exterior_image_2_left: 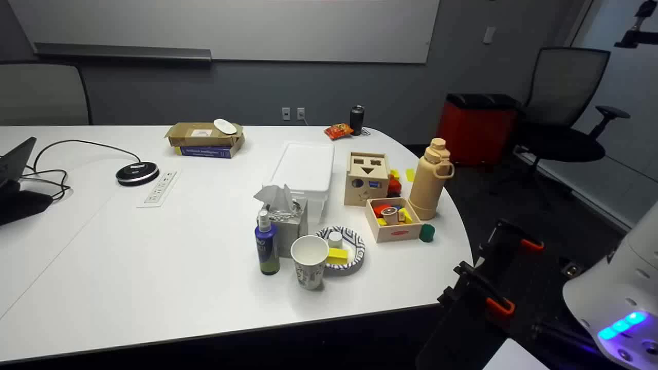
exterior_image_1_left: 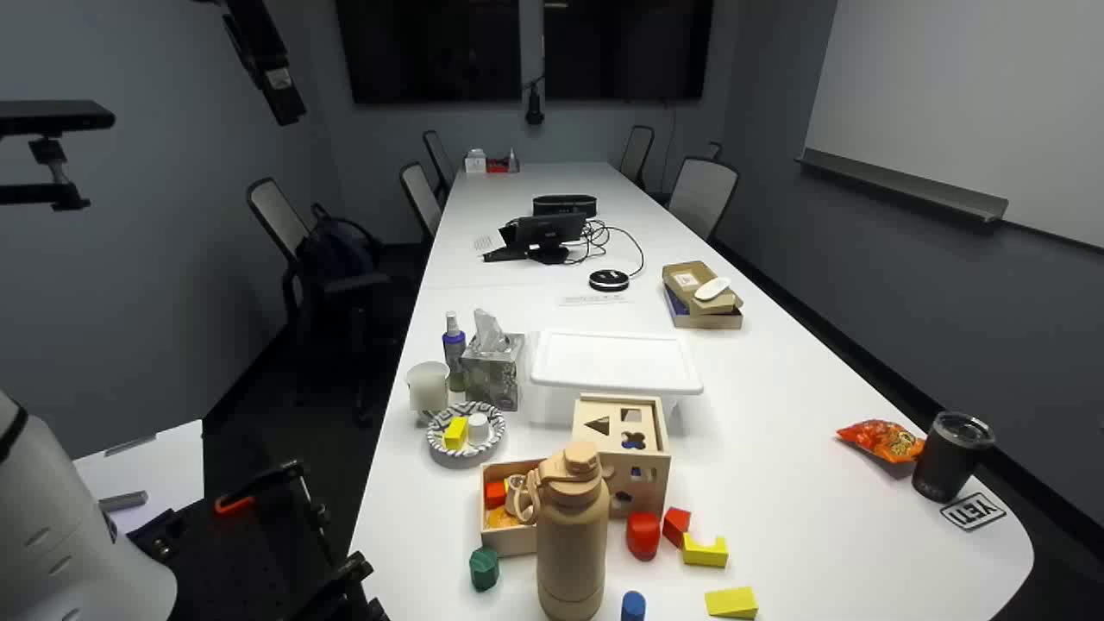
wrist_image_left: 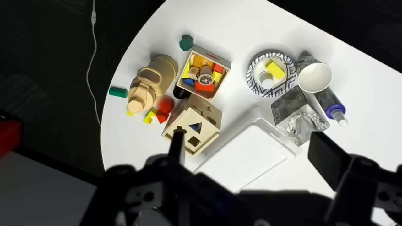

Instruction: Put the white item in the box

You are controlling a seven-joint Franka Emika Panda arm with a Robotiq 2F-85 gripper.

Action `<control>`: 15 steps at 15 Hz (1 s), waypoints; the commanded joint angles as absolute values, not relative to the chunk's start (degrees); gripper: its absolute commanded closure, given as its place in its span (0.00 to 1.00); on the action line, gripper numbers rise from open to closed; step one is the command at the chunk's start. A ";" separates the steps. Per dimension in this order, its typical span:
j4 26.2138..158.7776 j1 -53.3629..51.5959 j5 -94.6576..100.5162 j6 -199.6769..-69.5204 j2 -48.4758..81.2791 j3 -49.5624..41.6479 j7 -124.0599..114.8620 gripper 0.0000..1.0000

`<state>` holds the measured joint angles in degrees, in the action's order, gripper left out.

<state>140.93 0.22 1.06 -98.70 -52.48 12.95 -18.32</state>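
White cylinder (wrist_image_left: 266, 81) stands in the patterned bowl (wrist_image_left: 252, 76) near the long edge of the table (wrist_image_left: 232, 28), so reaching seems the present step, and the gripper (wrist_image_left: 250, 151), spread wide and empty, should next descend over it, avoiding the yellow block (wrist_image_left: 275, 69).

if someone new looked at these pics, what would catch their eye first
Probably the tall tan bottle first, standing near the rounded end of the table, beside an open wooden tray of bright blocks. Next might come the wooden shape-sorter box, right beside the white lidded container. A patterned bowl with a yellow block in it also stands out, sitting between the tray and the paper cup.
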 commanded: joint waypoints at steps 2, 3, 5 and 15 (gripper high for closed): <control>140.06 -0.40 0.81 -98.46 -50.60 12.14 -17.35 0.00; 139.63 -0.69 0.55 -98.84 -49.12 11.57 -16.19 0.00; 139.09 -0.27 0.87 -100.96 -45.79 11.23 -15.29 0.00; 136.53 0.71 7.15 -120.26 -12.23 8.70 -13.59 0.00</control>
<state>139.66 0.40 4.94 -115.25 -23.27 9.96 -14.96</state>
